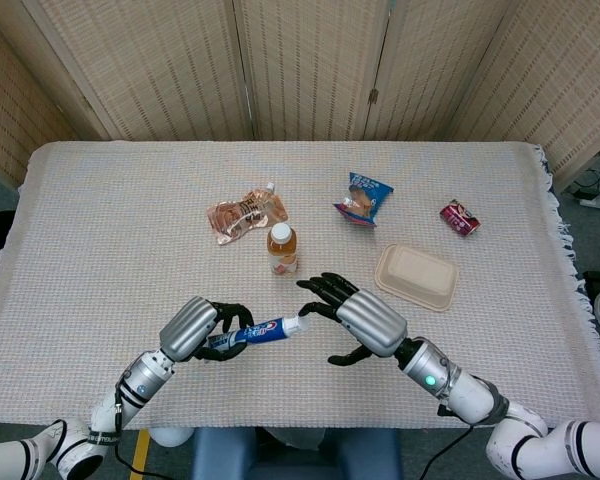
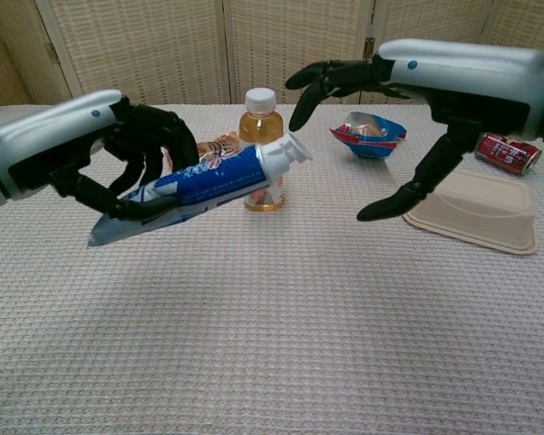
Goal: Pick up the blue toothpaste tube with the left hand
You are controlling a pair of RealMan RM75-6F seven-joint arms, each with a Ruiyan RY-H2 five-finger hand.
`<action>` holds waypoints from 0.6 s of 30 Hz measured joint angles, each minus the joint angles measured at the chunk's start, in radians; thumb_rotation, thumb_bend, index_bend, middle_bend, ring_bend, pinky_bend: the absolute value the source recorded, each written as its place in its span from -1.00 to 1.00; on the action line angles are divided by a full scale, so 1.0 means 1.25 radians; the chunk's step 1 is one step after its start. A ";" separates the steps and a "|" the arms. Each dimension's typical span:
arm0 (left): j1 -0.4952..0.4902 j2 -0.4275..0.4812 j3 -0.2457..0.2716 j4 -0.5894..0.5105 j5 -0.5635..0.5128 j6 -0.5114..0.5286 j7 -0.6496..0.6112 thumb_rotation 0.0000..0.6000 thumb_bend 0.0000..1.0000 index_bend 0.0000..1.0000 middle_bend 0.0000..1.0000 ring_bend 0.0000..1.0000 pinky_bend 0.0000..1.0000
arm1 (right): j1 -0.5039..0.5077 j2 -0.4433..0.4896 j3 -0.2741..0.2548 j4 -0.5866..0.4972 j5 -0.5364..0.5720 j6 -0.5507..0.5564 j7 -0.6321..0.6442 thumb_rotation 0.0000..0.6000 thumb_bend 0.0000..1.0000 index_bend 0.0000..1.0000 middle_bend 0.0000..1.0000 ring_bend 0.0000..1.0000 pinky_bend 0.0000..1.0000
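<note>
The blue toothpaste tube hangs above the cloth, its white cap pointing right and slightly up. My left hand grips its flat tail end, black fingers curled around it. My right hand hovers just right of the cap with its fingers spread and nothing in it. In the chest view a small gap shows between its fingertips and the cap.
A small bottle of amber drink stands just behind the tube. Beyond it lie a crumpled pouch, a blue snack bag, a beige lidded box and a red can. The table's front edge is close below the arms.
</note>
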 measured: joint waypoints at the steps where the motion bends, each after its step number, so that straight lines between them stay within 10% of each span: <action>1: 0.000 0.000 -0.001 0.000 0.000 0.000 -0.004 1.00 0.71 0.55 0.62 0.48 0.59 | 0.001 -0.002 -0.001 0.002 0.001 -0.002 0.002 1.00 -0.83 -0.41 -0.84 -0.96 -1.00; 13: 0.002 -0.023 -0.007 0.018 0.002 0.027 -0.086 1.00 0.72 0.55 0.62 0.48 0.59 | 0.003 -0.005 0.020 -0.010 -0.014 0.052 0.067 0.99 -0.84 -0.67 -0.89 -0.94 -1.00; 18: 0.005 -0.056 -0.012 0.054 0.012 0.059 -0.141 1.00 0.73 0.55 0.63 0.48 0.59 | 0.015 0.003 0.041 -0.030 -0.001 0.048 0.119 0.39 -0.84 -1.00 -1.00 -1.00 -1.00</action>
